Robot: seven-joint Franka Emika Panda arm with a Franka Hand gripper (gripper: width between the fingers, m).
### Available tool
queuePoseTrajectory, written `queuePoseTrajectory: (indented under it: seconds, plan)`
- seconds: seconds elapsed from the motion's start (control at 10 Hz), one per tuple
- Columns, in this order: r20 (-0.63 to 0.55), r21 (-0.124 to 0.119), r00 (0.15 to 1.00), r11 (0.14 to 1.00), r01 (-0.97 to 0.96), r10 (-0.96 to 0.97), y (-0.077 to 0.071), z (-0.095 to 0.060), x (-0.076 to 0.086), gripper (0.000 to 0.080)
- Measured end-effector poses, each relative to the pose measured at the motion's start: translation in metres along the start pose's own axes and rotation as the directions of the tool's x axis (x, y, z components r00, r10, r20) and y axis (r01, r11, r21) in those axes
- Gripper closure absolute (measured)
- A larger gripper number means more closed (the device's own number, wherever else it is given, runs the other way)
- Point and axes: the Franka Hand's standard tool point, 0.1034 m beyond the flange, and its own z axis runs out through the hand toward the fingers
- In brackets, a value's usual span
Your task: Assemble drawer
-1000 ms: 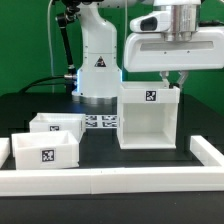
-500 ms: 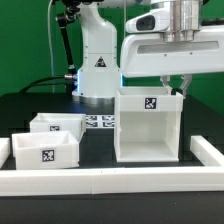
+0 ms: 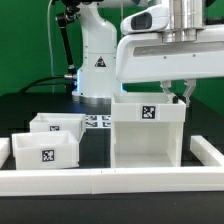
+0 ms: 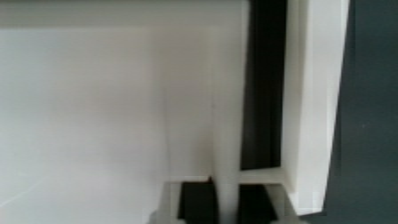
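Observation:
The drawer's tall white box shell [image 3: 148, 135] stands right of centre with its open side to the front and a tag on its top band. My gripper [image 3: 183, 94] comes down on its top edge at the exterior view's right. In the wrist view the gripper [image 4: 230, 202] has a dark finger on each side of the shell's thin white wall [image 4: 226, 120], shut on it. Two low white trays with tags sit at the exterior view's left, one in front [image 3: 45, 151] and one behind [image 3: 57, 124].
A long low white border wall [image 3: 110, 182] runs along the front edge and up the right side [image 3: 206, 152]. The marker board [image 3: 98, 122] lies flat between the trays and the shell. The robot's base [image 3: 97, 65] stands behind.
The box shell has slid toward the front, with my gripper still on its top edge. The trays have not moved.

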Motion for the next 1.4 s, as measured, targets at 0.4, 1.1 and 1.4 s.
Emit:
queuePoseTrajectory:
  seconds: [0.4,1.1,1.4]
  plan:
    - [0.001,0.008,0.991,0.991,-0.132,0.132,-0.003,0.0,0.0,0.0762]
    - [-0.008,0.029,0.715,0.715,-0.699,0.699,-0.001,0.001,0.008,0.0761]
    - [-0.01,0.057,0.641,0.64,-0.766,0.768,0.001,-0.001,0.012,0.0757]
